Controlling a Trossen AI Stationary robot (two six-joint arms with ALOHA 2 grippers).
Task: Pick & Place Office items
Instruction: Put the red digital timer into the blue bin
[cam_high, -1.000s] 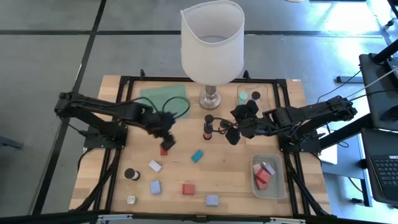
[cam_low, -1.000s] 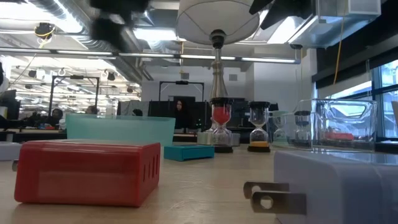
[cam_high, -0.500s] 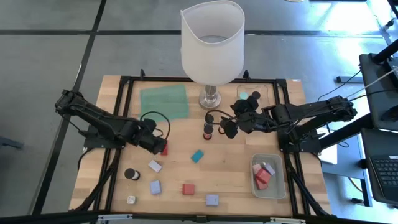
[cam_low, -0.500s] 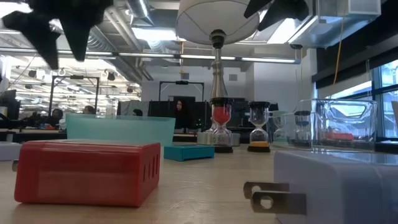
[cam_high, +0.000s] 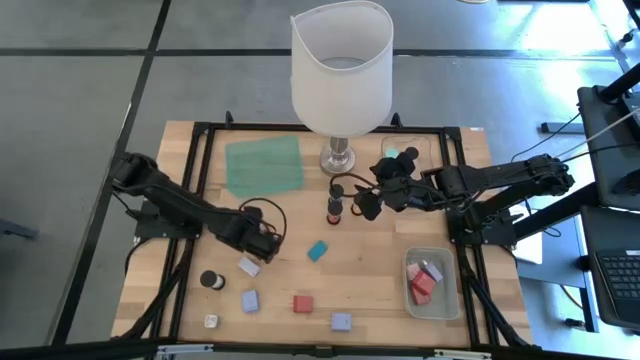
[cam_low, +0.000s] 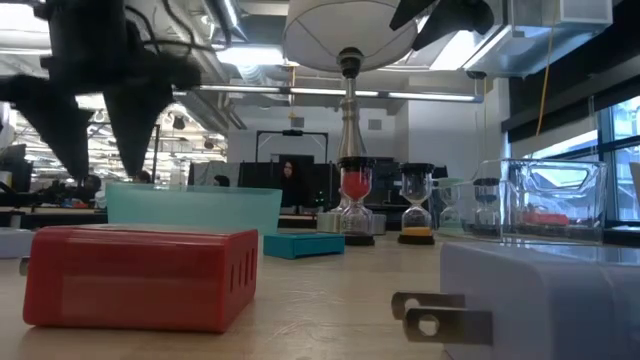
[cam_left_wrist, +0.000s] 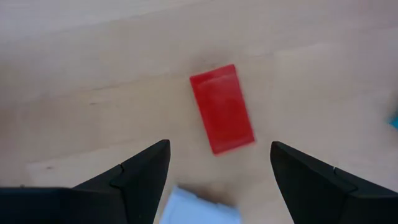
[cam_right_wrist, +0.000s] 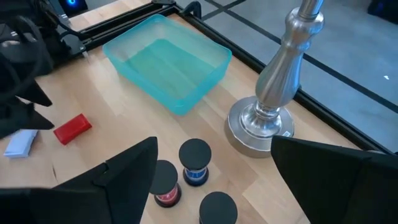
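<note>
left hand (cam_left_wrist: 219, 163) spread (empty) | over red block (cam_left_wrist: 221, 108)

Grey floor (cam_high: 80, 60) around the wooden table (cam_high: 370, 265), crossed by dark seam lines. Black frame rails (cam_high: 300, 128) edge the tabletop. Big white-shaded lamp (cam_high: 340, 65) on a silver base at the back. Low view: open office behind, exposed ducts and strip lights (cam_low: 245, 55) on the ceiling, monitors (cam_low: 290, 150) and desks far back, windows (cam_low: 620, 150) on the right.
</note>
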